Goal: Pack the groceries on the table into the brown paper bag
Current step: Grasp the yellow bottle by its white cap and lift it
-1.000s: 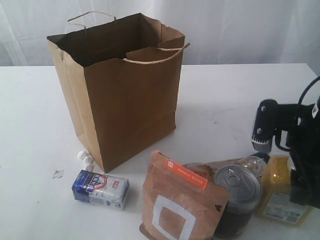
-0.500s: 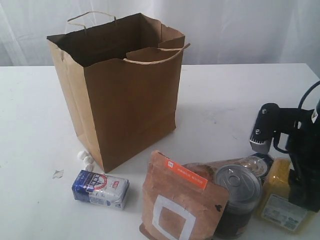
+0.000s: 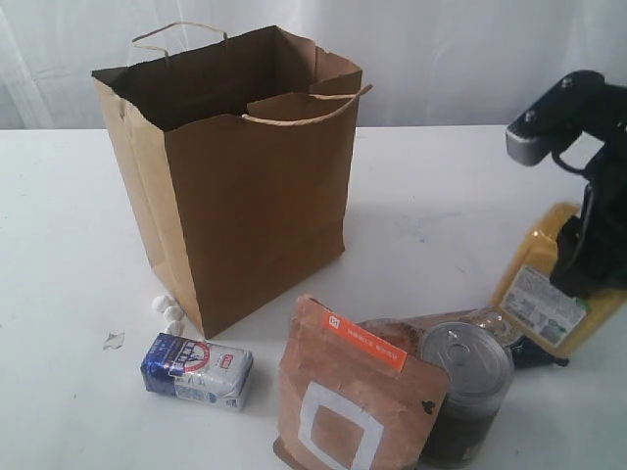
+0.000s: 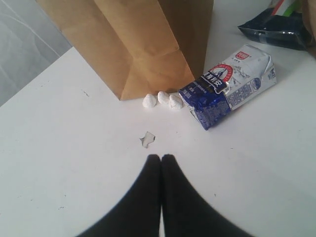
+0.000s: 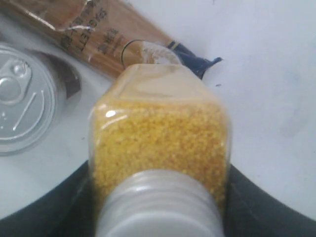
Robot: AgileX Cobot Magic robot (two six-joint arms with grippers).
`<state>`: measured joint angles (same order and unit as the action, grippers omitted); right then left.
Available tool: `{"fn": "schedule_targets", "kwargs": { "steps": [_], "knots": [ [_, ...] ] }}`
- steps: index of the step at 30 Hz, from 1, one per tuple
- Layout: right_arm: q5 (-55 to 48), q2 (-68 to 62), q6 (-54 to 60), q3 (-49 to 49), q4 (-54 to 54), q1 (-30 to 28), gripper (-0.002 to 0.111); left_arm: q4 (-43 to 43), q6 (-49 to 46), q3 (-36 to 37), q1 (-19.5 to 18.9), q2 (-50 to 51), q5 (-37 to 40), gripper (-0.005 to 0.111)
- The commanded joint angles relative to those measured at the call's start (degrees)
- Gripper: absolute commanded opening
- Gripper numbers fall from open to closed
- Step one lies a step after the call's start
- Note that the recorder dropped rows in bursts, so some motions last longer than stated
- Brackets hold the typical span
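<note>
Near the counter's (image 3: 431, 196) right edge, my right end effector (image 3: 586, 257) gripped the yellow white-capped jar (image 3: 549, 289) near its top, tilted, apparently clear of the counter: stiff, slick, probably heavy. Meanwhile my left end effector (image 4: 161, 168) sat closed, empty.

I see open white tabletop (image 3: 441, 196) right of the tall brown paper bag (image 3: 255, 196), whose mouth gapes upward. The brown pouch with white square (image 3: 348, 401) and silver-lidded tin can (image 3: 468, 377) block the near right side.
</note>
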<state>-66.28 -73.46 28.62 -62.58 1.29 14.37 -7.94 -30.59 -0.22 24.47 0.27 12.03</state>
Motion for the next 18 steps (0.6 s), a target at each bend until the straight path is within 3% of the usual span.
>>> {"fn": "schedule_targets", "kwargs": {
  "steps": [1, 5, 18],
  "knots": [
    [2.45, 0.92, -3.91, -7.50, -0.26, -0.14, 0.000, -0.57, 0.17, 0.22, 0.20, -0.27, -0.03, 0.000],
    [6.20, 0.80, -4.48, -14.27, -2.89, 0.02, 0.000, -0.57, 0.17, 0.22, 0.20, -0.27, -0.03, 0.000],
    [12.52, -11.58, -1.83, -40.14, -1.29, 10.49, 0.000, -0.57, 0.17, 0.22, 0.20, -0.27, -0.03, 0.000]
  ]
}}
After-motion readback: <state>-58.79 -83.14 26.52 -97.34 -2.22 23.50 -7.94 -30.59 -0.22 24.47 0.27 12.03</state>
